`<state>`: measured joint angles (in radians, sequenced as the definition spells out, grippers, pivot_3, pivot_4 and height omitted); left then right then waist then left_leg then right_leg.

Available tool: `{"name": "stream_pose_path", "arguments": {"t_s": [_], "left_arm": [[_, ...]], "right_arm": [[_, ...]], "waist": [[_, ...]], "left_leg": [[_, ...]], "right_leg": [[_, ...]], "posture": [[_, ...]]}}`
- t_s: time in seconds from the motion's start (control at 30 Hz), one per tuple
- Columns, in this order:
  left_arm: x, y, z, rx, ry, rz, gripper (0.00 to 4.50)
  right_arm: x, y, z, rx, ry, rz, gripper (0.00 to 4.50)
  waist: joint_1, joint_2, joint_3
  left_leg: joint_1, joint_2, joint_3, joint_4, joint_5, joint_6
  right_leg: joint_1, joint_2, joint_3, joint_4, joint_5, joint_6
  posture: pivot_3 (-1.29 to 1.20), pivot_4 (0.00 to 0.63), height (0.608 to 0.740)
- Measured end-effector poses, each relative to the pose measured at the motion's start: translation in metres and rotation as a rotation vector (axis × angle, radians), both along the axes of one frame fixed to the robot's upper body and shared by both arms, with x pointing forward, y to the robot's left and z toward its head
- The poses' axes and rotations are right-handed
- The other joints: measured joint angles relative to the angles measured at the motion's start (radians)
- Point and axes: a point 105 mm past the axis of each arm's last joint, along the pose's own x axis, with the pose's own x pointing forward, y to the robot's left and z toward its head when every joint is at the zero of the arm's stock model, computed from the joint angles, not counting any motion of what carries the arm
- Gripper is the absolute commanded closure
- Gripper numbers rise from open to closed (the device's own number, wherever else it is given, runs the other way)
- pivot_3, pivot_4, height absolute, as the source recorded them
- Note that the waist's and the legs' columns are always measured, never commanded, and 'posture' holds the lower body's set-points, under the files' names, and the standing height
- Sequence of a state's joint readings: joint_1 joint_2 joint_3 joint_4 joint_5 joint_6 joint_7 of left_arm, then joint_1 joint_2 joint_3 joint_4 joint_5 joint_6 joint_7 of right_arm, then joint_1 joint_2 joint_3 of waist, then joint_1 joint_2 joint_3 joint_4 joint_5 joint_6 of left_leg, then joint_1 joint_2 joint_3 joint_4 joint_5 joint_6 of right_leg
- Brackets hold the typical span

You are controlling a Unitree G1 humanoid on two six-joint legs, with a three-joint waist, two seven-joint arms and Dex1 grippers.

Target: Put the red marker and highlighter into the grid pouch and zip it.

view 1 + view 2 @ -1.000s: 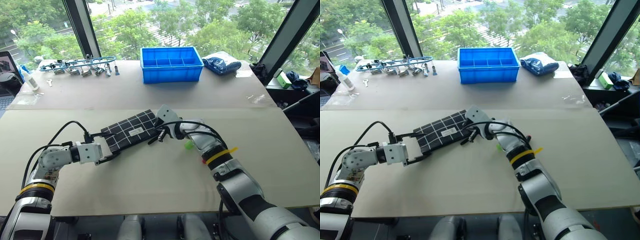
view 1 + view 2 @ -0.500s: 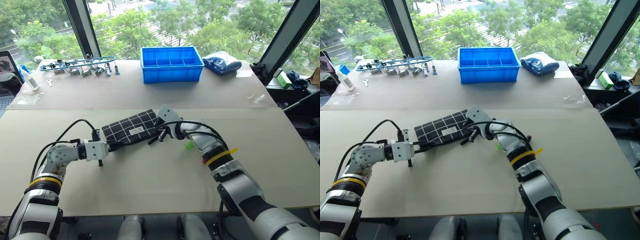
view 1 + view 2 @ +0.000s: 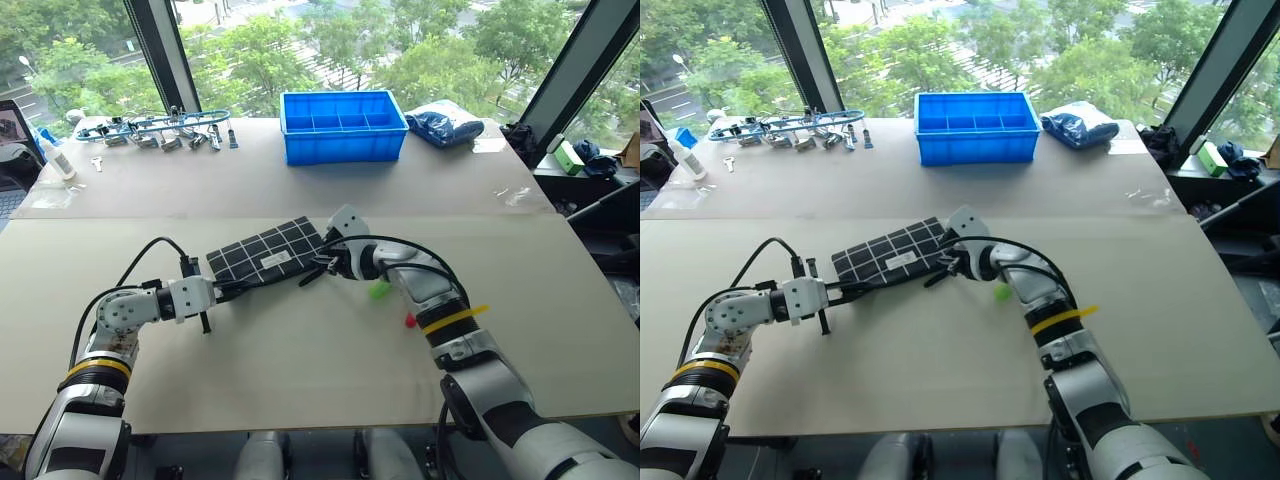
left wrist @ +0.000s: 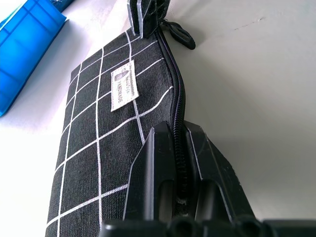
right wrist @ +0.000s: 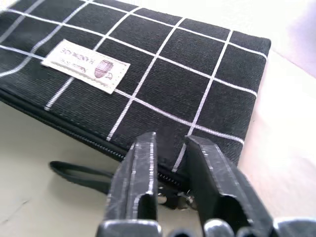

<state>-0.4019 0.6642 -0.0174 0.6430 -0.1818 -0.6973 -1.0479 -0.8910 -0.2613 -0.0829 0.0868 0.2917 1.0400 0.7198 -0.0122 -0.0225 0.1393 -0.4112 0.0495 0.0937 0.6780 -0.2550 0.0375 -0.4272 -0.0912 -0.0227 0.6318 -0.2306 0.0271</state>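
Mid-table, left gripper pinched the grid pouch edge, right gripper hung wide open at its zip, highlighter and red marker lay outside to the right; a zip tug might slip that pinch.

The small white sewn-on label on the flat black fabric pouch with thin white grid lines carries the word "HANDMADE" in small capitals. A smaller line above it and a little emblem cannot be read.

Left gripper pinched shut, arm low and bent, pointing inward; right gripper fingers wide apart, forearm angled inward toward it.
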Motion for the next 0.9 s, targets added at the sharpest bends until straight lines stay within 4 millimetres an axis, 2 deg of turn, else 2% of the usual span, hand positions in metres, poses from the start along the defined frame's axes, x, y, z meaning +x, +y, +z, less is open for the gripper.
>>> {"name": "stream_pose_path", "arguments": {"t_s": [0.07, 0.13, 0.27, 0.37, 0.63, 0.9], "left_arm": [[-0.002, 0.003, 0.000, -0.054, 0.013, 0.044, 4.50], [-0.002, 0.000, 0.001, -0.092, 0.020, 0.060, 4.50], [-0.001, -0.011, 0.008, -0.146, 0.007, 0.068, 4.50], [-0.001, -0.016, 0.011, -0.185, 0.008, 0.080, 4.50], [-0.003, -0.020, 0.012, -0.206, 0.022, 0.099, 4.50], [-0.004, -0.030, 0.016, -0.240, 0.012, 0.092, 4.50]], "right_arm": [[-0.004, -0.016, -0.003, -0.005, 0.030, -0.028, 0.63], [-0.008, -0.019, -0.015, -0.017, 0.072, -0.039, 0.63], [-0.013, -0.012, -0.053, -0.083, 0.168, -0.068, 0.63], [-0.012, -0.005, -0.068, -0.117, 0.196, -0.093, 0.63], [-0.004, 0.005, -0.088, -0.178, 0.189, -0.129, 0.63], [0.006, 0.019, -0.087, -0.157, 0.179, -0.127, 0.63]], "waist": [[0.001, 0.000, 0.000], [-0.001, 0.000, 0.000], [-0.006, 0.000, 0.000], [-0.007, 0.000, 0.000], [-0.002, 0.000, 0.000], [-0.004, 0.000, 0.000]], "left_leg": [[0.000, 0.000, -0.001, 0.000, -0.001, 0.001], [0.000, 0.000, 0.000, 0.000, -0.001, 0.002], [0.000, -0.001, 0.000, 0.000, -0.001, 0.001], [0.000, -0.001, 0.001, 0.000, -0.001, 0.001], [0.000, -0.002, 0.001, 0.000, -0.001, 0.001], [0.000, -0.001, 0.001, 0.000, -0.001, 0.001]], "right_leg": [[0.001, -0.001, 0.000, 0.000, 0.000, 0.000], [0.001, 0.000, 0.000, 0.000, 0.000, 0.000], [0.000, 0.001, 0.000, 0.000, 0.000, 0.000], [-0.001, 0.001, 0.001, 0.000, 0.000, 0.000], [0.000, 0.001, 0.001, -0.002, 0.000, 0.001], [0.000, 0.001, 0.001, -0.001, 0.000, 0.001]], "posture": [[0.00, 0.150, 0.740], [0.00, 0.150, 0.740], [0.00, 0.150, 0.740], [0.00, 0.150, 0.740], [0.00, 0.150, 0.740], [0.00, 0.150, 0.740]]}}
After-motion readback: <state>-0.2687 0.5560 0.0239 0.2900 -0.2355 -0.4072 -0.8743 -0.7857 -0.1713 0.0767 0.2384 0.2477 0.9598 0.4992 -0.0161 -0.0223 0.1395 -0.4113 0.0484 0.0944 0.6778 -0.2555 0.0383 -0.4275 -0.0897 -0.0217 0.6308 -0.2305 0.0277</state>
